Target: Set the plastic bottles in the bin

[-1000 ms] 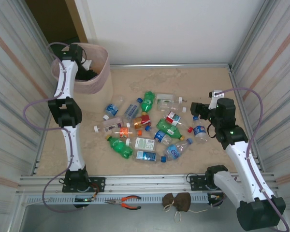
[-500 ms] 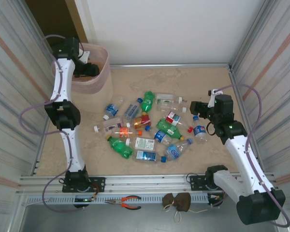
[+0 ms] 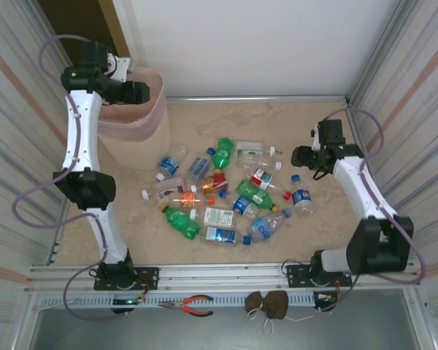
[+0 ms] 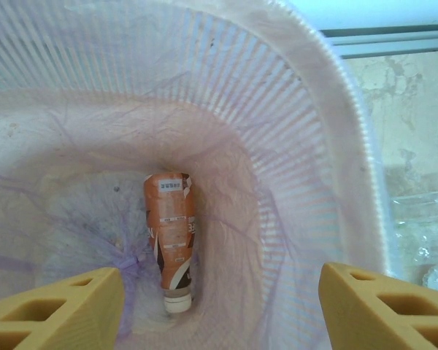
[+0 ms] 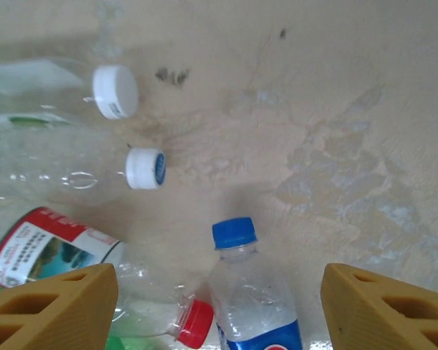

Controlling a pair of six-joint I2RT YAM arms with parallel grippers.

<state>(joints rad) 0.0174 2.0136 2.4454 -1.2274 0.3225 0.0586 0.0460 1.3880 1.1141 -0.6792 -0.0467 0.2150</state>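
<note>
The blue-capped bottle point(image 5: 250, 295) is framed by the right gripper point(image 3: 300, 157), jaws spread and empty, its long axis crossing their line. The left gripper point(image 3: 139, 93) is held open, empty, over the bin point(image 3: 142, 138).

Colours on my bench:
- bin point(image 3: 135, 138), far left: translucent pale pink, finely ribbed.
- brown-labelled bottle point(image 4: 171, 233) inside it: white cap.
- left gripper point(image 4: 220, 292) and right gripper point(image 5: 219, 292), both mine: ochre-yellow fingers.
- table point(image 3: 314, 131): beige, marbled.
- blue-capped bottle point(image 5: 252, 306), right of the heap: clear, blue label.
- red-capped bottle point(image 5: 142, 292) beside it: clear, red-and-white label.
- white-capped bottle point(image 5: 143, 168): clear, blue mark on the cap.
- green bottle point(image 3: 223, 154), far side of the heap.
- My left arm point(image 3: 73, 135): white, black joints.
</note>
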